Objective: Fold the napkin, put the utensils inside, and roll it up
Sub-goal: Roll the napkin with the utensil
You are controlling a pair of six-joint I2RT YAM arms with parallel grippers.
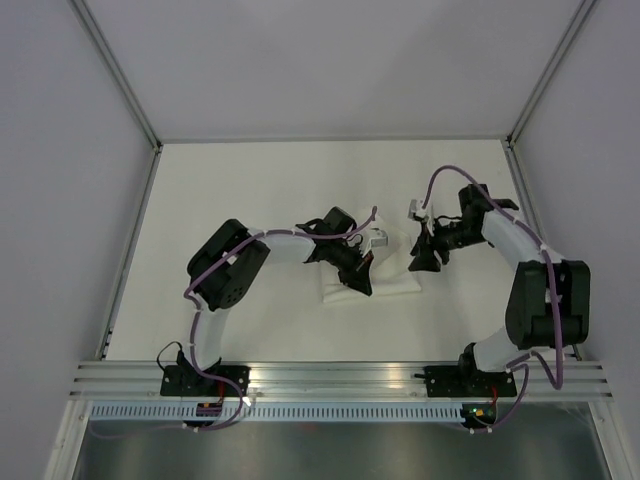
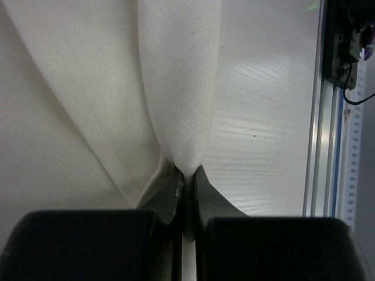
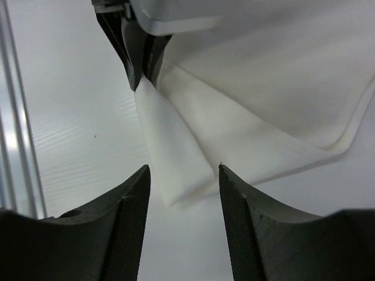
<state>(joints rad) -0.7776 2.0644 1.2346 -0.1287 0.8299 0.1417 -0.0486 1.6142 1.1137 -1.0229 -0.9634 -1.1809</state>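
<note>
Your napkin (image 3: 263, 111) sits bunched in folded layers around the middle of the table (image 1: 250, 190), a bit toward the near side, right between the two arms. Your left gripper (image 2: 186, 175) has a ridge of the cloth clamped: fingers pressed tight together with the fabric squeezed in the tips, and the cloth fans out from that pinch in long folds. On the right wrist cam you can see that same pinch at the top of the view, with a folded flap running from it toward the camera. Your right gripper (image 3: 183, 168) is about half open with nothing in it, one finger either side of the flap's near end. Can't tell if the tips touch the table. The aluminium rail (image 2: 319, 129) shows at the side of the left wrist view.
</note>
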